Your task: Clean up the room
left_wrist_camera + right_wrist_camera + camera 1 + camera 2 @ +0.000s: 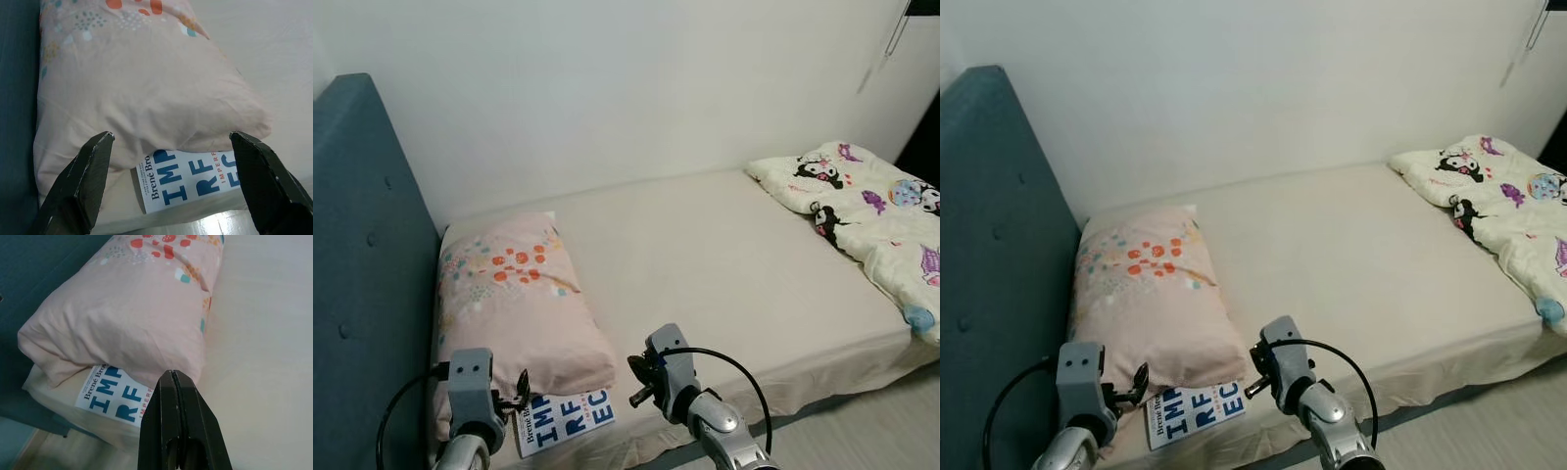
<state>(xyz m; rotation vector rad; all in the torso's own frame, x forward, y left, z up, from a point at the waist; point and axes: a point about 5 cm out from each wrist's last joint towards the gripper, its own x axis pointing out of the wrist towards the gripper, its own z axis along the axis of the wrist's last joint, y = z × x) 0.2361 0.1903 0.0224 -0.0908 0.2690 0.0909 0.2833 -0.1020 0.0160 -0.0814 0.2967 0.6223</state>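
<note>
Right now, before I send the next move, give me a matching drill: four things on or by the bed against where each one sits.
Things:
1. book
2. pink pillow
3. cartoon-print blanket
4. blue headboard

Places:
A. bunched at the bed's right end
B. upright along the bed's left end
C. partly tucked under the pillow, at the near edge
D. lying against the headboard

Pairs: 1-C, 2-D, 3-A, 4-B

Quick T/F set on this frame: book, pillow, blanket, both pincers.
1. The book lies partly under the pillow. True.
2. The left pincer is shut. False: its fingers are spread wide, aimed at the book.
3. The right pincer is shut and holds nothing. True.
4. The cartoon-print blanket covers the pillow. False: it is bunched at the far end of the bed.
5. The book lies on the floor. False: it rests at the bed's edge.
</note>
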